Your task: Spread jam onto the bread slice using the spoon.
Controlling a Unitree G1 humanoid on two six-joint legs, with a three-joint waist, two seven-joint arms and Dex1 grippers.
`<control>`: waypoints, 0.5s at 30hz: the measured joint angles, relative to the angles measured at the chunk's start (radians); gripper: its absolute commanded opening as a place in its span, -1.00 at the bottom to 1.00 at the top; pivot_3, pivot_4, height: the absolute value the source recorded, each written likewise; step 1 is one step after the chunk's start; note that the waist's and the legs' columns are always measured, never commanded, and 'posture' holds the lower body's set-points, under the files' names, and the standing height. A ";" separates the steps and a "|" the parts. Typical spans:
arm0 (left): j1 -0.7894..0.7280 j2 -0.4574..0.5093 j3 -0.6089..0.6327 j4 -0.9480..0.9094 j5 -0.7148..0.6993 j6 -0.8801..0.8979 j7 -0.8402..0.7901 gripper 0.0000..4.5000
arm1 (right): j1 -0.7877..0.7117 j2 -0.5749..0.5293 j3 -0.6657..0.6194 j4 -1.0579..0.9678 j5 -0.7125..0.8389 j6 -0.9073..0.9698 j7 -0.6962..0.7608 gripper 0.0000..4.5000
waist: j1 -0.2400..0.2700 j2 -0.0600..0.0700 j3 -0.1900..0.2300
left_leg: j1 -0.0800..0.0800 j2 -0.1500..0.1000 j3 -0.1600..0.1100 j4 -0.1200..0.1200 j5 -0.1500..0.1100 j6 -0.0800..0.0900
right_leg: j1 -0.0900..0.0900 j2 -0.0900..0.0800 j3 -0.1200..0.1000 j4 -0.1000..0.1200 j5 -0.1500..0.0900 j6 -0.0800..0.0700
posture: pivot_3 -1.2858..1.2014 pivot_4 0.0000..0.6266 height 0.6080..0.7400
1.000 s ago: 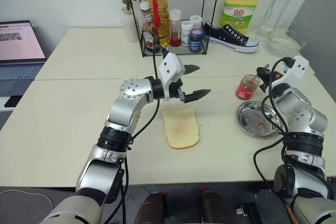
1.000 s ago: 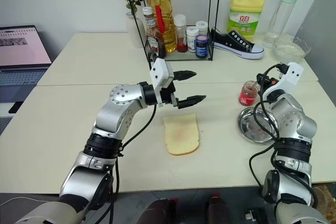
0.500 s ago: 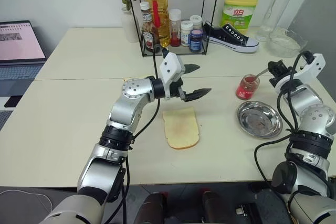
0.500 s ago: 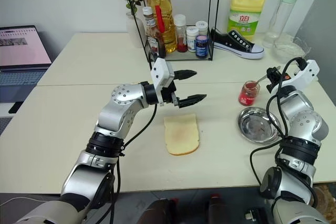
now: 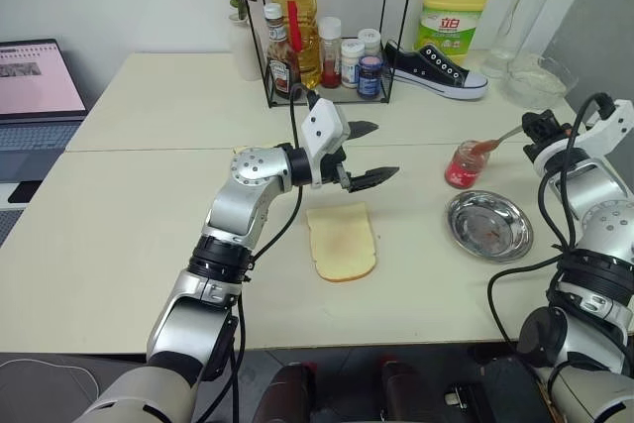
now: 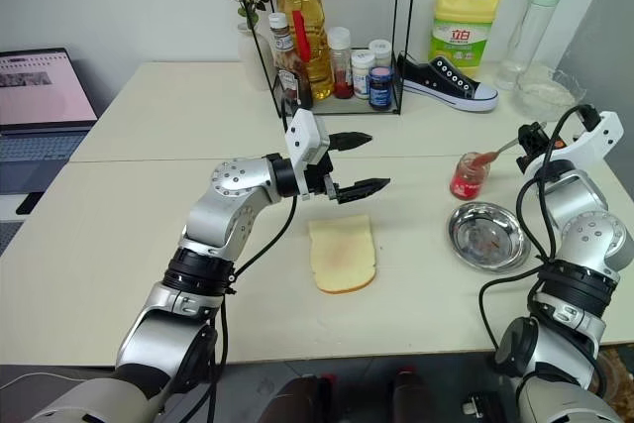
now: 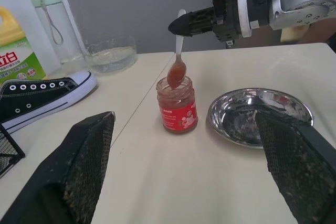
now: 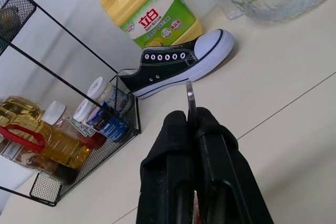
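Jam [image 7: 176, 74], a glossy red load of it, sits in the bowl of the spoon [image 7: 178, 51], which hangs bowl-down right over the mouth of the small glass jar [image 7: 177, 104]. The right gripper [image 7: 181, 24] has its two black fingers pinched tight on the top of the handle, out at the table's right edge beyond the steel dish [image 5: 489, 226]. Now look where it has to go: the bread slice [image 5: 342, 241] lies flat near the middle of the table, well apart from the jar and off toward the robot's left from that loaded spoon, its long axis running away from the robot with the rounded end nearest the body and no smear on it. The left gripper [image 5: 365, 154] hovers just beyond the far end of the slice, jaws spread wide and holding nothing, so it's the nearer arm by a long way. But the jam is with the right arm, and I'd say the whole next move turns on carrying that spoon leftward across the dish without tipping it.
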 measured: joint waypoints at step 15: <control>0.000 0.002 0.000 0.001 0.000 0.001 -0.010 0.97 | 0.029 -0.050 0.057 -0.031 -0.012 -0.004 0.047 -0.97 | 0.000 0.000 0.000 | 0.000 0.000 0.000 0.000 0.000 0.000 | 0.000 0.000 0.000 0.000 0.000 0.000 | 0.03 -0.52 1.00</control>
